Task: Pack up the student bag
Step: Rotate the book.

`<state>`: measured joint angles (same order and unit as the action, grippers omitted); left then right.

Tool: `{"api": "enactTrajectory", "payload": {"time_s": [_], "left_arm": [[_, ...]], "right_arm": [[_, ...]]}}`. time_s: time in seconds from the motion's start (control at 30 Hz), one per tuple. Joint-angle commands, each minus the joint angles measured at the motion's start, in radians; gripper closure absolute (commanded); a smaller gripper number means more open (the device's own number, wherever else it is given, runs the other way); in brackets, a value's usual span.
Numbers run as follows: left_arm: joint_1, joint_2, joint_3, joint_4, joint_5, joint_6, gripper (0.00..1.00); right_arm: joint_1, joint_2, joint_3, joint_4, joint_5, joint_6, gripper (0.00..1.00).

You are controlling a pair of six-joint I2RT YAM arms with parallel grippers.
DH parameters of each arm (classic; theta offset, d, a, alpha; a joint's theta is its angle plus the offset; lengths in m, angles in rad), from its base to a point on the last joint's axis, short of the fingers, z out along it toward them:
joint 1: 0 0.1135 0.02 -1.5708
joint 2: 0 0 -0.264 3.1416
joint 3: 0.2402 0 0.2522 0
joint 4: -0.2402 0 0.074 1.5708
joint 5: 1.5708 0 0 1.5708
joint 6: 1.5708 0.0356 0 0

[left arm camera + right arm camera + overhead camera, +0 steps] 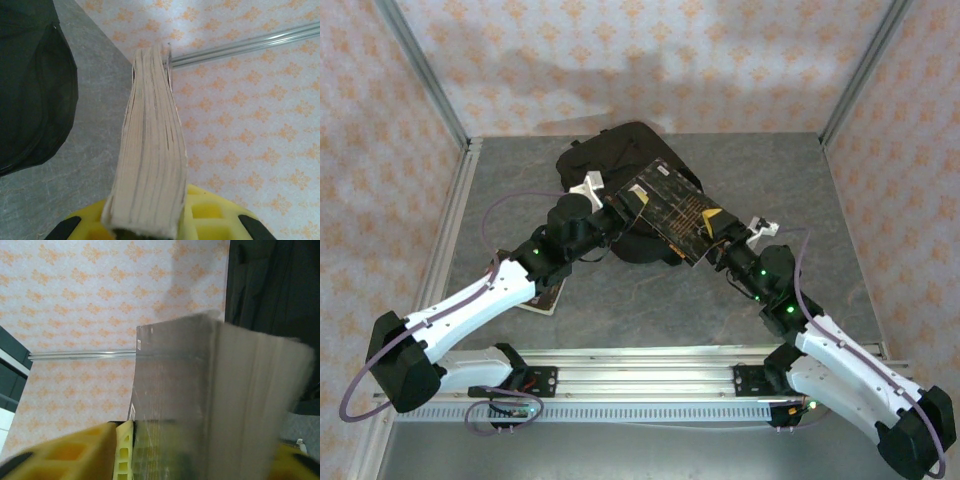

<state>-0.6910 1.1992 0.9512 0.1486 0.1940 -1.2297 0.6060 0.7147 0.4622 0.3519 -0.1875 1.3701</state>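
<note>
The student bag (618, 150) is a black backpack lying at the back middle of the table. Over it hangs a thick book (670, 205) with a dark, gold-patterned cover, tilted between both arms. My left gripper (608, 205) is shut on the book's left corner. In the left wrist view the page edges (152, 150) stand up between its yellow fingers (215, 215), with the bag (30, 90) at the left. My right gripper (722, 235) is closing on the book's right end. There its glossy cover (170, 380) lies against the yellow finger (117, 450), and the bag (275, 280) is beyond.
A second book (545, 296) lies flat on the grey table (800, 190) beneath my left forearm. Metal frame posts and patterned walls close off the table's sides and back. The arms' base rail (640, 375) runs along the near edge.
</note>
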Motion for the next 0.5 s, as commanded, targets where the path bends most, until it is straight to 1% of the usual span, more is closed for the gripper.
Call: {"api": "enactTrajectory", "payload": {"time_s": [0.0,0.07,0.13,0.17,0.2,0.27,0.3,0.4,0.47], "left_arm": [[0.010,-0.012,0.019,0.055,-0.018,0.027,1.00],[0.010,0.004,0.028,0.049,0.005,0.031,1.00],[0.010,0.023,0.052,0.015,0.025,0.067,1.00],[0.010,0.035,0.085,-0.044,0.035,0.120,0.93],[0.009,0.046,0.129,-0.122,0.034,0.209,0.83],[0.008,0.086,0.231,-0.307,0.005,0.407,0.63],[0.008,0.116,0.285,-0.403,-0.024,0.517,0.54],[0.008,0.226,0.449,-0.658,-0.075,0.798,0.41],[0.007,0.313,0.541,-0.783,-0.107,0.923,0.31]], "right_arm": [[0.006,-0.038,0.003,0.014,0.008,-0.037,0.75],[0.006,-0.055,0.022,-0.047,0.035,-0.069,0.88],[0.006,-0.069,0.058,-0.130,0.054,-0.120,1.00],[0.006,-0.077,0.087,-0.191,0.067,-0.161,1.00],[0.007,-0.087,0.128,-0.287,0.094,-0.212,1.00],[0.006,-0.101,0.215,-0.479,0.161,-0.319,1.00],[0.006,-0.103,0.263,-0.582,0.207,-0.373,1.00],[0.006,-0.111,0.366,-0.792,0.334,-0.513,1.00],[0.006,-0.119,0.419,-0.897,0.427,-0.594,1.00]]}}
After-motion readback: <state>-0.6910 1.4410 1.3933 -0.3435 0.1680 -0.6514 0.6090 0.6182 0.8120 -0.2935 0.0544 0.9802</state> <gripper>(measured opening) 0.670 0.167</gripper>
